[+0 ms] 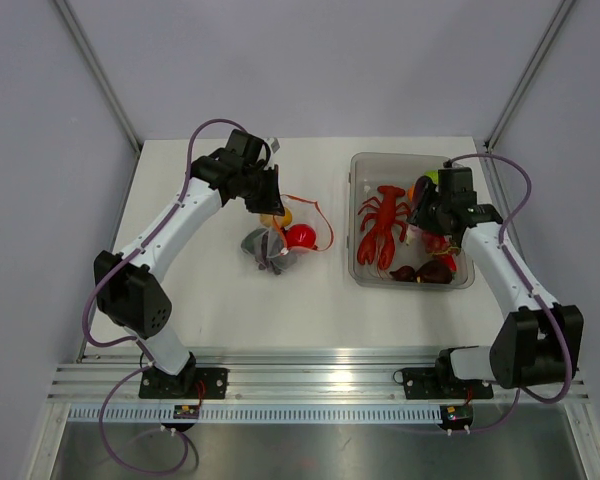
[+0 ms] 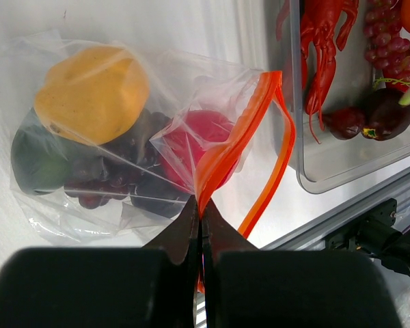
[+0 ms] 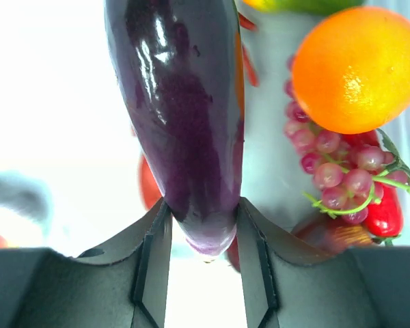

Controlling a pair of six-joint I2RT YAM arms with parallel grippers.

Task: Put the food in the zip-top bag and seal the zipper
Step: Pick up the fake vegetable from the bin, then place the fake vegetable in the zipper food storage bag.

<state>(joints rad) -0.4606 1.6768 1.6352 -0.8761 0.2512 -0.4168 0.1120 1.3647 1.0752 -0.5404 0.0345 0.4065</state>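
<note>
The zip-top bag [image 2: 109, 137] lies on the white table [image 1: 230, 290] with food inside: a yellow fruit [image 2: 92, 92], a red fruit [image 2: 198, 130] and dark purple pieces. Its orange zipper [image 2: 236, 137] gapes in a loop. My left gripper [image 2: 201, 212] is shut on the zipper strip at one end of the mouth; from above the left gripper [image 1: 270, 200] sits just over the bag [image 1: 275, 248]. My right gripper [image 3: 205, 203] is shut on the tip of a glossy purple eggplant [image 3: 181, 102] and hovers over the clear tub [image 1: 358, 170].
The rigid clear tub [image 2: 307, 181] at right holds a red lobster [image 1: 383, 228], an orange [image 3: 355, 68], red grapes [image 3: 335, 171] and dark fruits [image 1: 425, 272]. A metal rail [image 1: 310, 375] runs along the near edge.
</note>
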